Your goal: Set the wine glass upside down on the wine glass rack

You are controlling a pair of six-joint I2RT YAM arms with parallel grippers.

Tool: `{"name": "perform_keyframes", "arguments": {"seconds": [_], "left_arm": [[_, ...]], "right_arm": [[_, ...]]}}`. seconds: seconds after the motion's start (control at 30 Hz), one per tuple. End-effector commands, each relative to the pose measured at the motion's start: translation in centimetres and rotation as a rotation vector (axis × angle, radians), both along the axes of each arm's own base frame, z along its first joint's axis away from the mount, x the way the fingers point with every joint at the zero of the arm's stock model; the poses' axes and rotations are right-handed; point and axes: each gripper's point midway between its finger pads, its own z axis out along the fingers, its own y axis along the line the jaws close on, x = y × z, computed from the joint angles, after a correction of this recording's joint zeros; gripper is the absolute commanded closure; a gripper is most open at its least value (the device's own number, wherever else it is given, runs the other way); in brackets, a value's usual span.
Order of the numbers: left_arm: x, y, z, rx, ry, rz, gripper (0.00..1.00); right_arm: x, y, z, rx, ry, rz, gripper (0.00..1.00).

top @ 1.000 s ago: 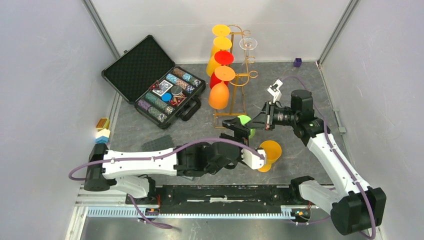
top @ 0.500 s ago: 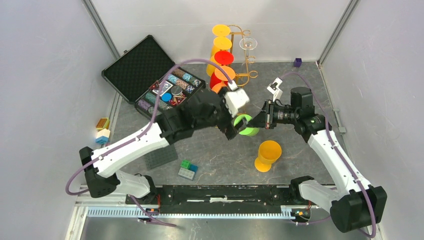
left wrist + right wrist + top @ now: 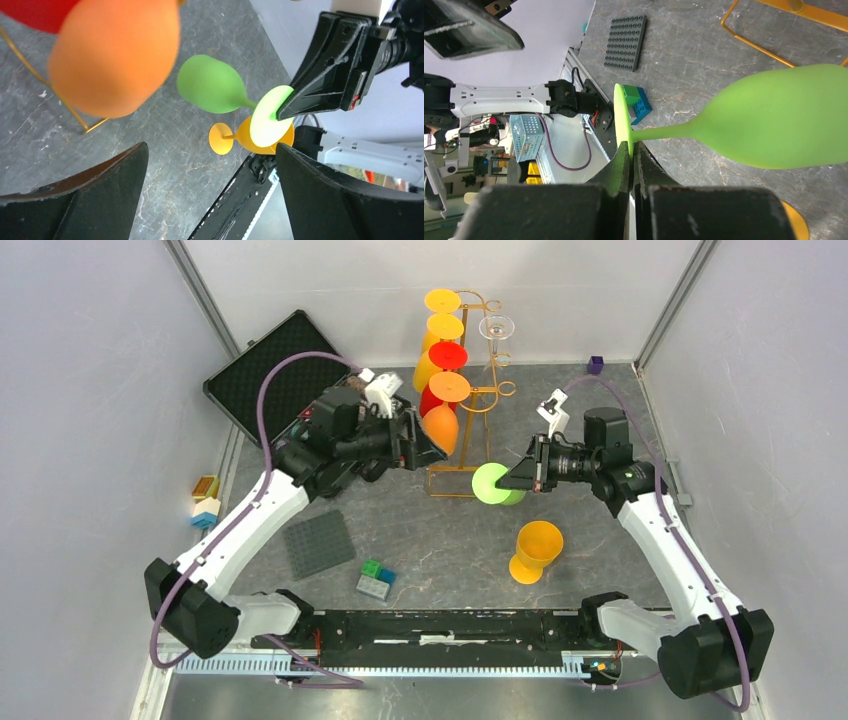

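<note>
Right gripper [image 3: 631, 150] fingers clamped on the foot of the green wine glass [image 3: 774, 120], held upside down — near the base of the gold wine glass rack [image 3: 488, 390]. Left gripper [image 3: 210, 195] gapes wide, empty, beside a hanging orange glass [image 3: 115, 55].

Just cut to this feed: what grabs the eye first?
The green wine glass, held upside down above mid-table, its foot pinched in the shut right tool. Behind it the gold wine glass rack carries yellow, red and orange glasses upside down, with the open left tool beside the lowest orange one.
</note>
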Motion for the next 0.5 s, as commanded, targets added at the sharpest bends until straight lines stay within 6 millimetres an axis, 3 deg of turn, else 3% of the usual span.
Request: {"name": "perform_keyframes", "arguments": {"seconds": [0.0, 0.2, 0.47], "left_arm": [[0.0, 2.3, 3.6, -0.166, 0.016, 0.070, 0.00], [2.1, 6.9, 2.1, -0.138, 0.036, 0.261, 0.00], [3.0, 10.6, 0.4, -0.017, 0.001, 0.453, 0.00]], "right_arm": [[1.2, -0.8, 1.5, -0.032, -0.082, -0.022, 1.00], [2.8, -2.6, 1.7, -0.107, -0.105, -0.100, 1.00], [6.0, -5.8, 3.8, -0.217, -0.187, -0.254, 1.00]]}}
